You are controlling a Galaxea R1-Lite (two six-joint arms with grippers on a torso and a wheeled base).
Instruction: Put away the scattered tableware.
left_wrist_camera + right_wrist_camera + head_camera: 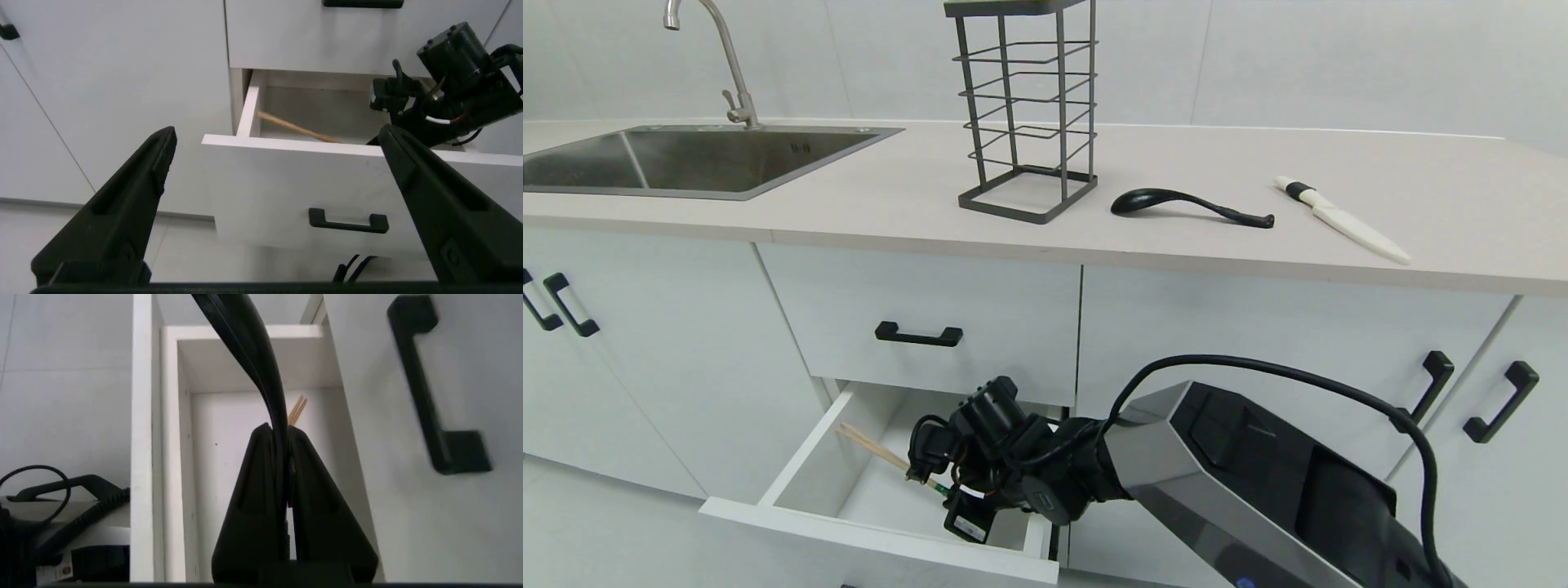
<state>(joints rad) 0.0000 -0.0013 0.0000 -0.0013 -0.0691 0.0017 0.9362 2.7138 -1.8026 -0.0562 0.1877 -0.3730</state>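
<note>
Right fingers [261, 506] pinching pale wooden chopsticks [876, 446] inside open white drawer [866, 536], left fingers [122, 212] spread just outside it. Black plastic ladle [1188, 204] and white knife [1343, 220] on table [849, 196] above drawer, so maybe a third done imo.

Steel sink [727, 155] with curved faucet [734, 65] at the left end of the beige countertop [1217, 163]

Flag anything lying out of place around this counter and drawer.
The black ladle and white knife lie loose on the counter, right of the wire rack. In the open drawer, the chopsticks slant toward its side wall, clamped in the right gripper. Nothing looks spilled or broken.
</note>
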